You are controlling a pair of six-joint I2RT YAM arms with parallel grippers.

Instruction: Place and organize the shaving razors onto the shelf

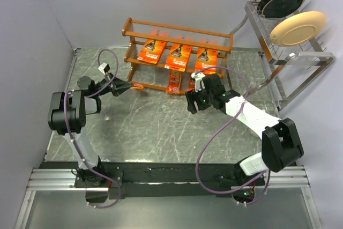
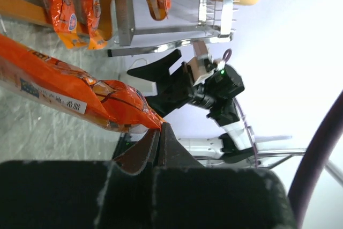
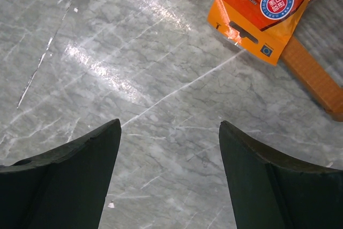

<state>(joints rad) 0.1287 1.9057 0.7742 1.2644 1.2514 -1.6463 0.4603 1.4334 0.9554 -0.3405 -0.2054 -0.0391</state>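
The left hand (image 2: pixel 159 132) was fully closed, pinching one end of a narrow razor blister pack (image 2: pixel 80 97) at the 8 o'clock corner of the shelf (image 1: pixel 179 30). The right hand (image 3: pixel 170 124) hung wide open, empty, above the desk (image 1: pixel 161 132). The pack was judged light, flexible and slippery: grip its flat margin.

Grey marble table (image 1: pixel 161 127): wooden shelf (image 1: pixel 177 29) at back, three large razor cards (image 1: pixel 178 56) on its tier; metal plate rack (image 1: pixel 303 63) right of shelf.
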